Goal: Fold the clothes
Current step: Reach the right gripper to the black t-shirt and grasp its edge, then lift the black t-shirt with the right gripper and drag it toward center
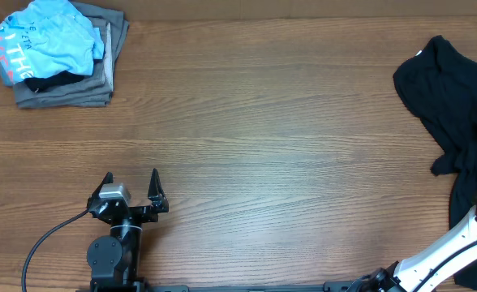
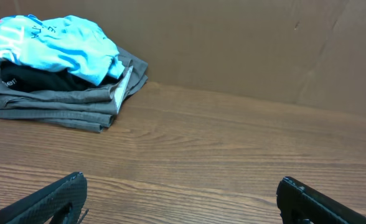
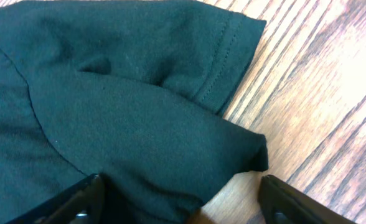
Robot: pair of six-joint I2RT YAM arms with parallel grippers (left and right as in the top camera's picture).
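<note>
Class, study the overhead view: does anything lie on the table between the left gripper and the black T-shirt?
Nothing visible does. Only bare table lies between the left gripper and the black T-shirt at the right edge. The pile of clothes sits in the far left corner, off that path.

Brown wood-grain table filling the overhead view, plain brown cardboard-like wall behind it, even soft light

The wood-grain tabletop carries two heaps, well apart. A crumpled black shirt lies at its right edge, one sleeve spread flat on the wood, and a folded grey garment sits in the far left corner.
</note>
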